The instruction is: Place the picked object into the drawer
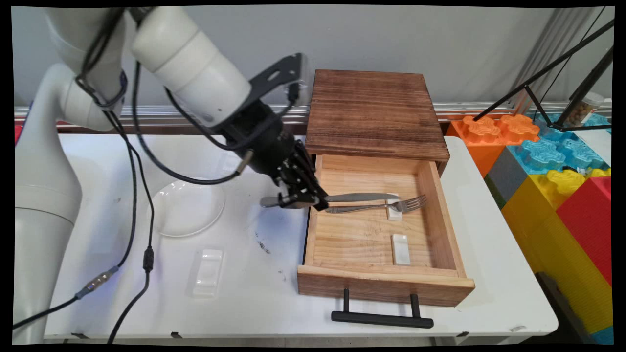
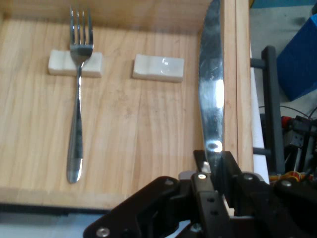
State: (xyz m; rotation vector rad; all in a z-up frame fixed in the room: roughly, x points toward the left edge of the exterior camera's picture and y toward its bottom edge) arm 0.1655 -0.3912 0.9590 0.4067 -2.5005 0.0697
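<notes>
knife (image 2: 211, 94): you're holding it by the handle end, blade sticking straight out ahead of the jaws and hanging over the open drawer, close along one side wall. It's polished steel, thin, flat and stiff, probably light but slick, so I'd guess it could pivot in a grip this far back.

gripper (image 1: 299, 198): jaws are clamped on the knife, with a bit of handle poking out behind them in the main view. Gripping nearer the handle's middle looks like the steadier spot to me.

fork (image 2: 78, 94): lying in the drawer off to one side of the jaws, roughly parallel to the blade, its neck resting on a small white rest (image 2: 59, 63). Same shiny metal.

second rest (image 2: 158, 67): a bare white glazed block, sitting between fork and blade, ahead of the jaws. Probably ceramic, so chippable.

drawer (image 1: 386, 285): pale raw wood, pulled out, black bar handle, darker wooden box (image 1: 372, 111) above.

table (image 1: 494, 274): white, behind the jaws you're seeing a white plate (image 1: 187, 208) and a small tray (image 1: 207, 272).
</notes>
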